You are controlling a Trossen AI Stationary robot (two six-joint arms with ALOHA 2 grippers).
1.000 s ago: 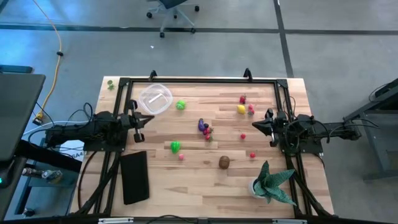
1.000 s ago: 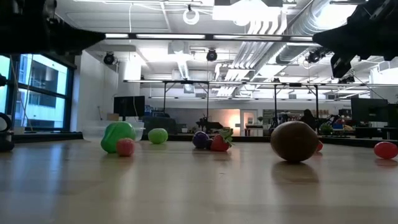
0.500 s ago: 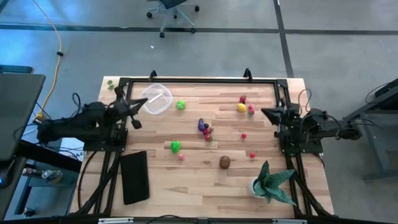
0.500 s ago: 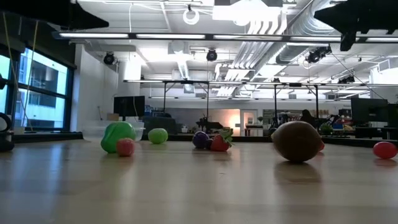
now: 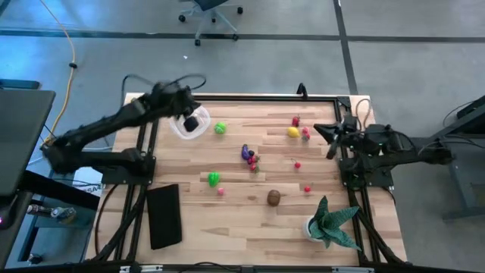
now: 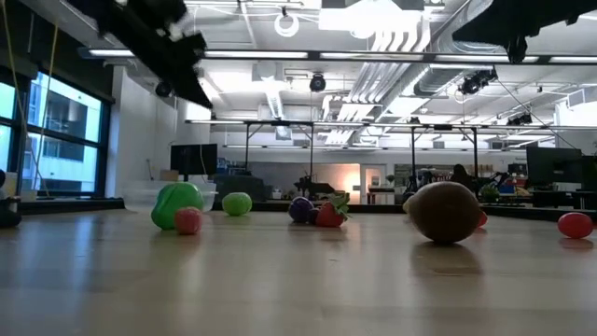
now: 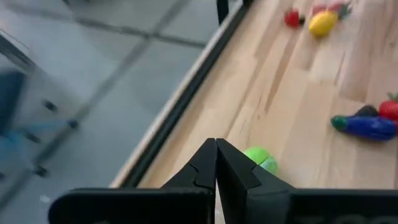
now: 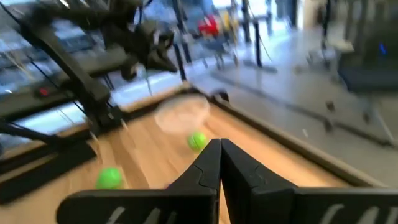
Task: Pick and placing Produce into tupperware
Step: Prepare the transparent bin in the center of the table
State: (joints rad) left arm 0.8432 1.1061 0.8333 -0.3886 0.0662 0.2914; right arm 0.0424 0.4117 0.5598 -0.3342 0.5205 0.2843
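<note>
The dark six-joint left arm is stretched diagonally upward, its left gripper raised with fingers pressed together. The dark right arm is held at the table's right edge, its right gripper likewise closed and empty.

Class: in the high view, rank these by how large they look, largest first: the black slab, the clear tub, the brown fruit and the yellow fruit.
1. Black slab
2. Clear tub, partly hidden by the left gripper
3. Brown fruit
4. Yellow fruit, only slightly smaller than the brown one.

A grey concrete floor surrounds the light wooden worktop; white ceiling ducts and tall windows at left.
</note>
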